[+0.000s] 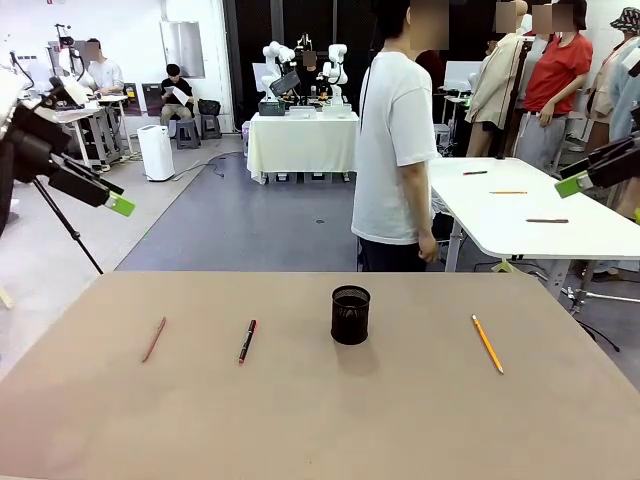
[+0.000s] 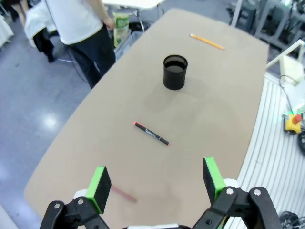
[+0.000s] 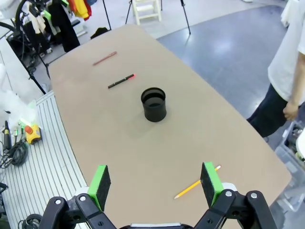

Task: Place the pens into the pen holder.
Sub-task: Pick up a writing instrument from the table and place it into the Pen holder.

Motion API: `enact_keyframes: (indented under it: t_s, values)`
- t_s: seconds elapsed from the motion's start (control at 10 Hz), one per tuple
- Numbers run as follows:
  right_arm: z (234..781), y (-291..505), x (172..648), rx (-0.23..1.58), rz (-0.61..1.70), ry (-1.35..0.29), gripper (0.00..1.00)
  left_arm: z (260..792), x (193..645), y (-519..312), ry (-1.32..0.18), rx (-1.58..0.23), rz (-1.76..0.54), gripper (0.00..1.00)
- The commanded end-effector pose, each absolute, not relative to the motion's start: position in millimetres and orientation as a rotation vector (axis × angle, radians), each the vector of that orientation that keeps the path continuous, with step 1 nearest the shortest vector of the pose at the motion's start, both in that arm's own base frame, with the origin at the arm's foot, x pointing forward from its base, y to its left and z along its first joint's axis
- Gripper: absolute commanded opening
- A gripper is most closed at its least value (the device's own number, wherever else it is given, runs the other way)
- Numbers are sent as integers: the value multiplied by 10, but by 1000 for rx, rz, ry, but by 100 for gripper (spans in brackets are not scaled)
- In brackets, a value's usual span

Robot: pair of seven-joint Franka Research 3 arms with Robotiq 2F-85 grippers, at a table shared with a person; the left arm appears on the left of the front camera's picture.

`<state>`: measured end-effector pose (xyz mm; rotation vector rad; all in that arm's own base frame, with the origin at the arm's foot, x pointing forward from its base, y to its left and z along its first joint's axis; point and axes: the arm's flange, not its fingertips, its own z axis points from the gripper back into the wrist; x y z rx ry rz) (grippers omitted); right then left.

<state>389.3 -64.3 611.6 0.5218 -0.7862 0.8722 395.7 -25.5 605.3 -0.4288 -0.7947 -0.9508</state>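
Black pen holder (image 1: 350, 315) stands centre; pens (image 1: 247, 341) lie flat, pointing roughly up-frame. Left gripper (image 2: 156, 180) and right gripper (image 3: 155, 181) hover high, jaws spread, empty.

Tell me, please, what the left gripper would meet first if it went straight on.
Probably bare table, between the brown pencil and the black pen; depth is unclear.

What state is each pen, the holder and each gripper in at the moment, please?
pen holder: upright, no pen inside
black pen: lying flat on the table, outside the holder
reddish-brown pencil: lying flat on the table, outside the holder
yellow pencil: lying flat on the table, outside the holder
left gripper: open, nothing held
right gripper: open, nothing held
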Motion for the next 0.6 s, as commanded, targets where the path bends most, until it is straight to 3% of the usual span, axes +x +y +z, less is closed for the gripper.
enact_keyframes:
  t_s: [0.0,0.5]
  values:
    - [6148,-622,3979,528,899,-800,100,6203,4042,-223,-769,-412,-960,100]
    - [6103,-643,3955,500,886,-770,100,6288,4076,-208,-790,-408,-963,100]
